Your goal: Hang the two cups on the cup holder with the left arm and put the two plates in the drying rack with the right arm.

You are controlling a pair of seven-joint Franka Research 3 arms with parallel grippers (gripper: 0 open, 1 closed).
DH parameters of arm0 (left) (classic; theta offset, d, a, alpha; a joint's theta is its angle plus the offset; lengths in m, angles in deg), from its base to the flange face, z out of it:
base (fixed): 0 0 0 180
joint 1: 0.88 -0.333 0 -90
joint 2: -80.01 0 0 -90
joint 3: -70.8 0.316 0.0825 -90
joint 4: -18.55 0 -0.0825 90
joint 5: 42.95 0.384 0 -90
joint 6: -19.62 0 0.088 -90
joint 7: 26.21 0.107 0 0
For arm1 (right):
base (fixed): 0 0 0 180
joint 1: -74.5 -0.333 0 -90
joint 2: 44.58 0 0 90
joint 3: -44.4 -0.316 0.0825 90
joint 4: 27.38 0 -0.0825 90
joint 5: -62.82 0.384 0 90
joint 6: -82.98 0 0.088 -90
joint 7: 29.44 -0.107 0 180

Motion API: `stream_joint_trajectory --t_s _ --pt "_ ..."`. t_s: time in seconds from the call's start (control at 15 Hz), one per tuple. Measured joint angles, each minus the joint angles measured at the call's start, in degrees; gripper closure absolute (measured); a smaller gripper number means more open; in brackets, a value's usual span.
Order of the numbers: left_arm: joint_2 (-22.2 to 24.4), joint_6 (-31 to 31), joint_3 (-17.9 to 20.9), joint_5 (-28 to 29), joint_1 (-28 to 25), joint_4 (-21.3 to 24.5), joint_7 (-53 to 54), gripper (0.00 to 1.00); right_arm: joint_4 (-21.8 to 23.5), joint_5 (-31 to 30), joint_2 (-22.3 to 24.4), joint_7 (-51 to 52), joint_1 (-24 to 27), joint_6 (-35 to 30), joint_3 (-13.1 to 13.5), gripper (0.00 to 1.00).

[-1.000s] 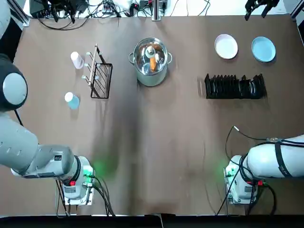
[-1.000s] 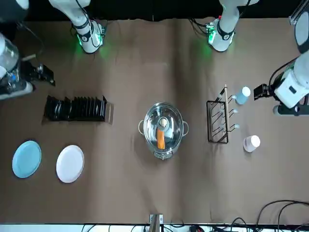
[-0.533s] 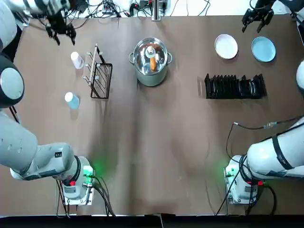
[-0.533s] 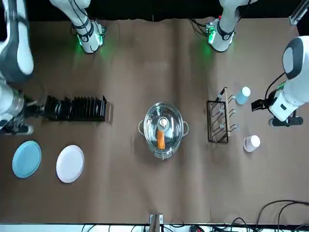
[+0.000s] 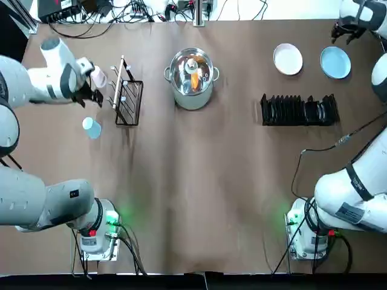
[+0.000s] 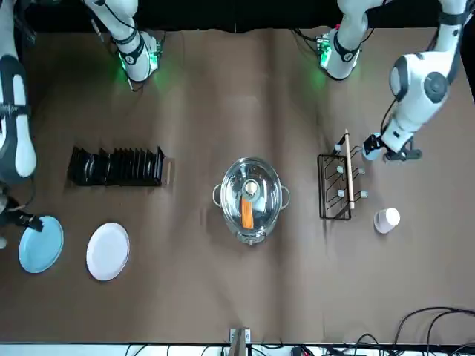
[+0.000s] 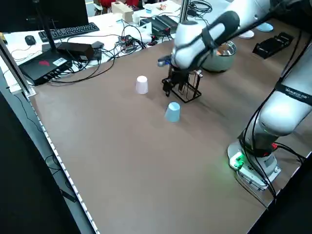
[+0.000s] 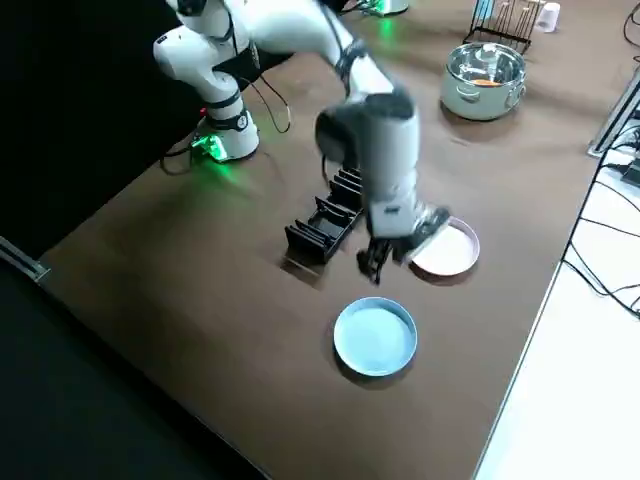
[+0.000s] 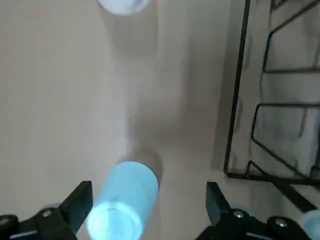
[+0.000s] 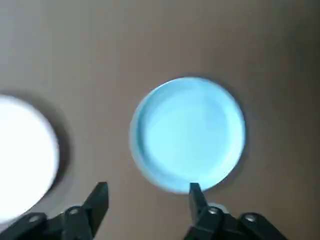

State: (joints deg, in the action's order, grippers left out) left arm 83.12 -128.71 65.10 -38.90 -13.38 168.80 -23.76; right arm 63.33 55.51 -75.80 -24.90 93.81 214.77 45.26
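Both grippers, left [image 5: 89, 96] and right [image 5: 343, 34], fingers spread, have swung over the brown table [image 5: 199, 175], cables [image 5: 121, 12] behind

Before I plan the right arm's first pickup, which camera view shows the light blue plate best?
The right wrist view: the light blue plate shows large and whole beyond the open right gripper. The top, front and right side views show it whole but smaller; the other two views miss it.

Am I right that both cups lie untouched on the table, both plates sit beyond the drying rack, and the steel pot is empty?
Not quite: the steel pot is not empty. The top view shows an orange item inside it. The rest holds: the blue cup and white cup are untouched, and both plates lie beyond the drying rack.
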Motion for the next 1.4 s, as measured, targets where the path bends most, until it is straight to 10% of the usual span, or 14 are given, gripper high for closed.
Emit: stream_joint_trajectory --t_s 0.4,1.4 --pt "-0.4 -5.4 0.0 0.0 -2.3 5.4 2.9 0.0 -1.7 -0.2 -8.7 0.4 8.5 13.7 0.0 0.38" --pt "-2.4 -5.4 0.0 0.2 -9.6 4.9 11.0 0.0 -1.8 -0.1 -15.4 0.4 11.5 15.9 -0.4 0.56"
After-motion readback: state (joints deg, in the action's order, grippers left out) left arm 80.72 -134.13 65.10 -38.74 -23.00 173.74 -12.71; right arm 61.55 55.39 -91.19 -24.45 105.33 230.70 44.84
